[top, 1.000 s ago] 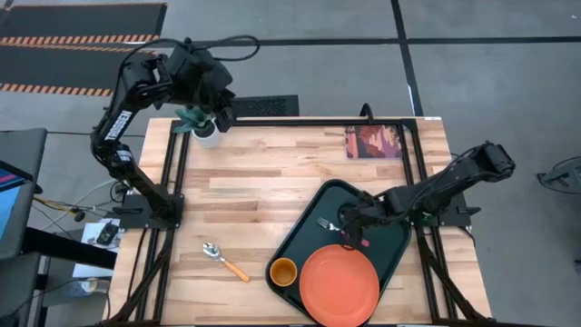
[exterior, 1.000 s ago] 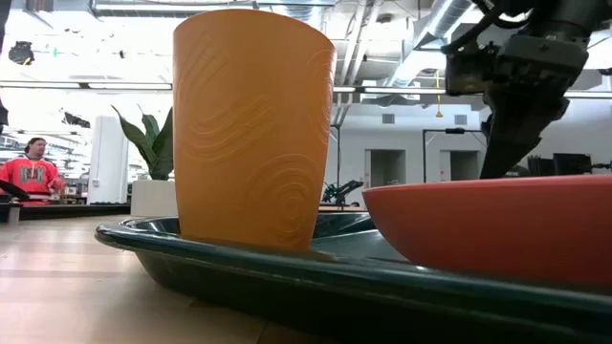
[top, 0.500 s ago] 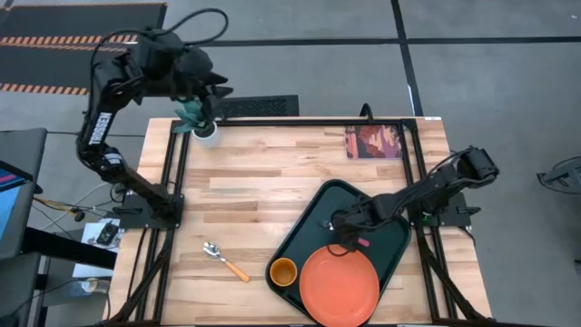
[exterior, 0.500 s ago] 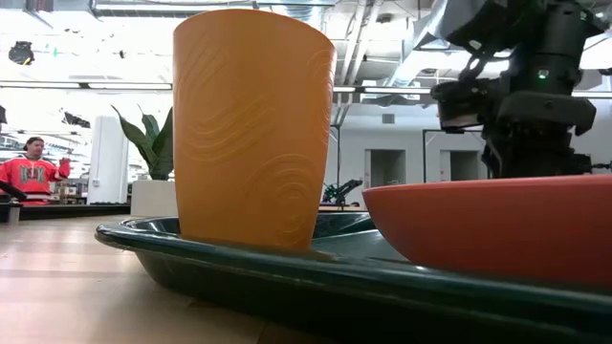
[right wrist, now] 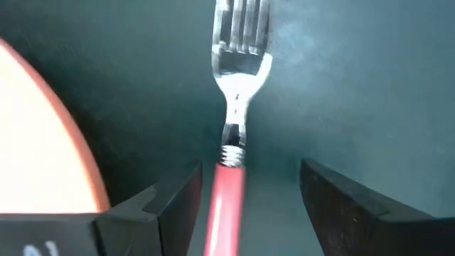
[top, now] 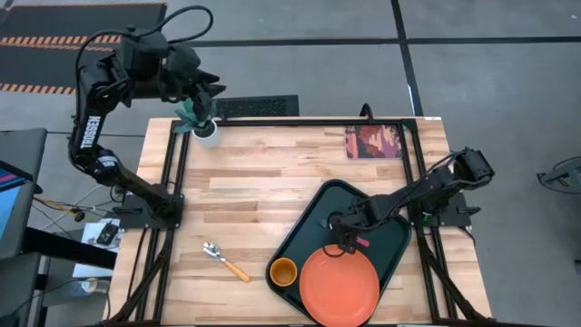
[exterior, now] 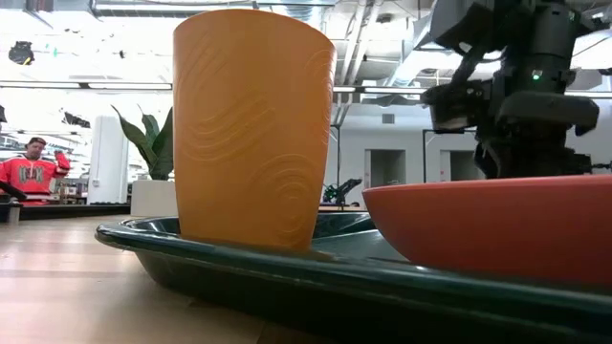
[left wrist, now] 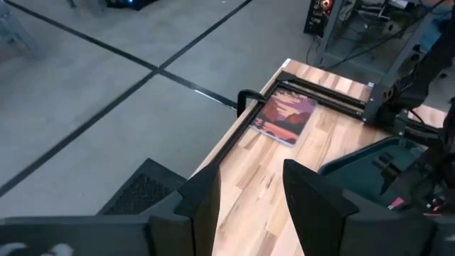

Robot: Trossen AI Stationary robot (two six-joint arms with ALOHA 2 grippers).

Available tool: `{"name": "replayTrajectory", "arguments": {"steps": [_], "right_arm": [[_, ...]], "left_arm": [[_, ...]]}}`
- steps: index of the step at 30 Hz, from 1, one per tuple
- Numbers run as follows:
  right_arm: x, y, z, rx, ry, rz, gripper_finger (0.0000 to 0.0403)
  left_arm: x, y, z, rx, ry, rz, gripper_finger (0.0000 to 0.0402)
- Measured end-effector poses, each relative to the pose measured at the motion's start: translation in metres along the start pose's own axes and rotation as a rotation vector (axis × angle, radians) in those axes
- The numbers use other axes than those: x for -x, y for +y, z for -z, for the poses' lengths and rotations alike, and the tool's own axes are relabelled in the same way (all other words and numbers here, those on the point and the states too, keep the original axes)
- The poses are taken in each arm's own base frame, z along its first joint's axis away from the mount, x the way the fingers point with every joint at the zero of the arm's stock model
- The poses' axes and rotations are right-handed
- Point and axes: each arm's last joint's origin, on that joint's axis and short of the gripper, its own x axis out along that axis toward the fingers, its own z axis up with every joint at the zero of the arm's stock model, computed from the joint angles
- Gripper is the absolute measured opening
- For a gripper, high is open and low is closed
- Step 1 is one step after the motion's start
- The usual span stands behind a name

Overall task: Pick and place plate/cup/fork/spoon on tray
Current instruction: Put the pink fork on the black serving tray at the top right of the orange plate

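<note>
The dark green tray (top: 313, 211) lies at the table's near right. On it rest the orange plate (top: 339, 286), the upright orange cup (top: 283, 272) and the pink-handled fork (right wrist: 238, 85), which lies flat on the tray floor. My right gripper (right wrist: 249, 178) is open and low over the tray (top: 343, 233). Its fingers stand on either side of the fork's handle (right wrist: 224, 206), apart from it. The yellow-handled spoon (top: 224, 259) lies on the bare wood left of the tray. My left gripper (left wrist: 252, 185) is open and empty, raised beyond the table's far left corner (top: 213, 91).
A white pot with a green plant (top: 207, 133) stands at the far left corner, under my left arm. A reddish picture card (top: 374, 142) lies at the far right. In the low view the cup (exterior: 253, 124) and plate (exterior: 497, 225) hide the tray floor. A person shows far behind (exterior: 29, 172).
My right gripper has gone down toward the tray floor and a little toward the table's left, just beyond the plate. My left arm has drawn back toward the far left, away from the table.
</note>
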Motion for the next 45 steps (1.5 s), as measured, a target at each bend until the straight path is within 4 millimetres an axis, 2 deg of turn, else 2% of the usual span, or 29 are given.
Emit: {"name": "replayTrajectory", "arguments": {"steps": [4,10,14,22,27,37,45], "right_arm": [[-0.012,0.002,0.001,0.032,0.03,0.013,0.026],[-0.013,0.002,0.001,0.032,0.043,0.009,0.0245],[-0.01,-0.002,0.001,0.021,0.049,0.015,0.0199],[-0.01,-0.009,-0.001,-0.012,0.073,0.039,0.0077],[-0.007,-0.008,0.0,-0.055,0.07,0.038,0.0029],[0.007,-0.01,0.014,-0.212,0.112,0.109,0.0038],[0.01,0.007,0.031,-0.259,0.117,0.107,0.0041]], "left_arm": [[0.0,0.0,0.0,0.022,0.0,0.0,0.0142],[0.0,0.0,0.001,0.052,0.012,-0.002,0.0142],[0.0,0.0,0.002,0.052,0.015,-0.008,0.0142],[0.0,0.0,0.001,0.052,0.015,-0.01,0.0142],[0.0,0.0,0.001,0.052,0.015,-0.01,0.0142],[0.0,0.0,0.001,0.052,0.014,-0.01,0.0142],[0.0,0.0,0.001,0.052,0.014,-0.01,0.0142]]}}
